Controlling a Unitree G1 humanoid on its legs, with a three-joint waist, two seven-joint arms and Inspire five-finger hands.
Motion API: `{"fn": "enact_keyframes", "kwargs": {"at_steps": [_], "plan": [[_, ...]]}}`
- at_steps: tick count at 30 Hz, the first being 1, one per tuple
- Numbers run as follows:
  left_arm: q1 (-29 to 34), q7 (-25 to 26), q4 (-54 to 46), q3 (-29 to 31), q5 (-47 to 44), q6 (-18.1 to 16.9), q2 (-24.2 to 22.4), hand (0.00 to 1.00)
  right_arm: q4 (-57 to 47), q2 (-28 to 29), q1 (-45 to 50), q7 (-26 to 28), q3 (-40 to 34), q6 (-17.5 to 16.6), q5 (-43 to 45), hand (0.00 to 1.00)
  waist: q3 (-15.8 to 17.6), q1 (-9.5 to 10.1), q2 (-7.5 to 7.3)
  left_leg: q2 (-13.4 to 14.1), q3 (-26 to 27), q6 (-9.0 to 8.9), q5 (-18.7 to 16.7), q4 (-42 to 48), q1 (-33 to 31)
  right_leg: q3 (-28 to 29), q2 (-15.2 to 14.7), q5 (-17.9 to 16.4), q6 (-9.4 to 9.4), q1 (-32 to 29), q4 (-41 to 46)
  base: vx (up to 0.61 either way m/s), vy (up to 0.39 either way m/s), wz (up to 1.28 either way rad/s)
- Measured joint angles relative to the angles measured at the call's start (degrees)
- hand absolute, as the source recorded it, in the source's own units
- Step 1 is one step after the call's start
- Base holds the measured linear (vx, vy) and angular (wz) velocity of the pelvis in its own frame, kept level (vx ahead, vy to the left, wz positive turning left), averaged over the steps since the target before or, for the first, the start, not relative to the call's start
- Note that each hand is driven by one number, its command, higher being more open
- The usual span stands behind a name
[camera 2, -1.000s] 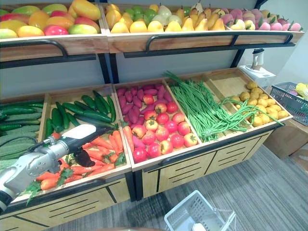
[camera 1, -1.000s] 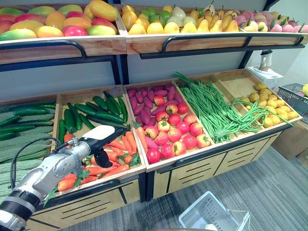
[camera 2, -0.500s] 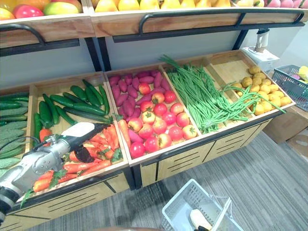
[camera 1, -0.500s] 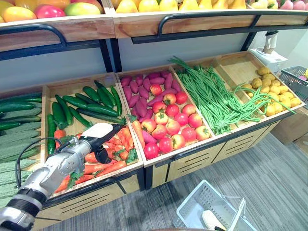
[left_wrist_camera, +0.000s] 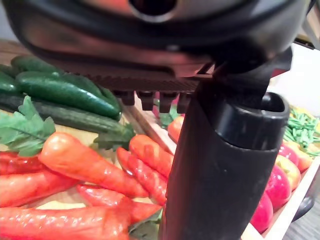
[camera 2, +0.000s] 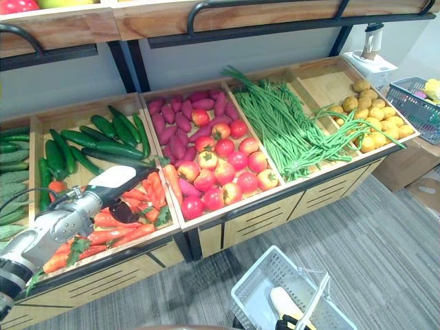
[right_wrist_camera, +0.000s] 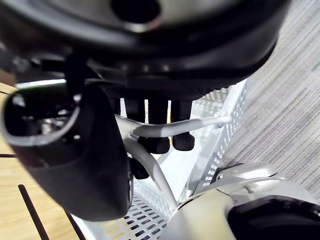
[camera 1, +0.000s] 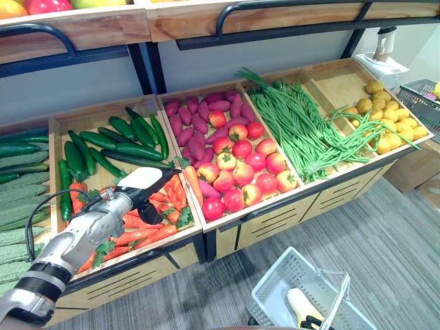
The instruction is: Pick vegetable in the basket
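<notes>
Orange carrots (camera 1: 150,234) with green tops lie in the front of a wooden bin (camera 1: 103,120), also close up (left_wrist_camera: 90,167). My left hand (camera 1: 141,191) hovers just over them, white-covered back up, dark fingers (left_wrist_camera: 150,99) hanging relaxed and the thumb (left_wrist_camera: 220,170) straight, with nothing in it. A white wire basket (camera 1: 275,292) hangs low in front of the stand with a pale long vegetable (camera 1: 299,306) inside. My right hand (right_wrist_camera: 70,155) has its fingers curled round the basket's white handle (right_wrist_camera: 170,127).
Dark cucumbers (camera 1: 113,141) fill the back of the carrot bin. To the right are bins of purple sweet potatoes and tomatoes (camera 1: 237,155), long green beans (camera 1: 302,134) and small yellow produce (camera 1: 388,120). A shelf rail (camera 1: 289,31) runs overhead. A grey basket (camera 1: 423,100) stands at far right.
The whole picture has shifted, so the camera tilted down; more of the white basket and its pale vegetable shows. My left hand stays over the carrots.
</notes>
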Motion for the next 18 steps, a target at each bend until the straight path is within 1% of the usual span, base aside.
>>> {"fn": "enact_keyframes", "kwargs": {"at_steps": [4,7,10,13,16,18], "plan": [[0.0,-0.14,0.84,-0.01,-0.01,0.0,-0.25,1.0,-1.74,0.04,0.15,0.01,0.49,0.09,-0.03,0.0,0.5,0.28,-0.12,0.23,0.46,0.27,-0.32,1.39,-2.28,0.16,-0.15,0.0,0.0,-1.92,0.35,-0.02,-0.037,-0.03],[-0.06,-0.2,1.78,-0.01,-0.04,0.25,-0.28,1.0,-3.45,-0.04,0.2,-0.01,1.76,0.06,-0.04,0.0,1.33,0.31,-0.17,0.87,2.71,0.24,-0.34,3.13,-3.94,0.24,-0.16,0.02,-0.03,-3.48,0.94,-0.02,-0.041,-0.02],[-0.61,0.0,2.01,-0.02,-0.05,0.47,-0.28,1.0,-5.98,-0.23,0.26,-0.02,2.51,0.07,-0.05,0.0,2.86,0.49,-0.01,1.95,4.68,0.24,-0.34,4.75,-5.87,0.39,0.25,0.11,-0.16,-5.45,2.1,-0.02,-0.055,-0.03],[-2.58,0.57,2.02,0.0,-0.08,0.45,0.05,1.0,-7.69,-0.45,0.36,-0.01,3.22,0.02,-0.05,0.0,3.75,1.93,-0.07,2.77,6.12,0.25,-0.35,5.64,-7.56,1.02,0.84,0.61,-0.65,-7.4,2.4,-0.05,-0.054,-0.1],[-4.02,1.96,2.43,0.3,-0.12,0.49,0.87,1.0,-9.67,-1.34,0.36,0.09,4.9,-0.16,-0.04,0.0,4.77,2.5,0.26,3.79,7.14,0.31,-0.4,6.66,-9.28,1.84,1.54,2.11,-0.75,-9.34,2.39,-0.06,-0.046,-0.18],[-4.43,2.73,3.08,0.57,-0.1,0.54,1.44,1.0,-10.87,-1.68,0.35,0.09,5.75,-0.28,-0.03,0.0,5.49,2.57,0.14,4.08,7.97,0.43,-0.48,7.18,-10.13,2.59,1.73,2.76,-0.76,-10.38,2.28,-0.08,-0.043,-0.21]]}}
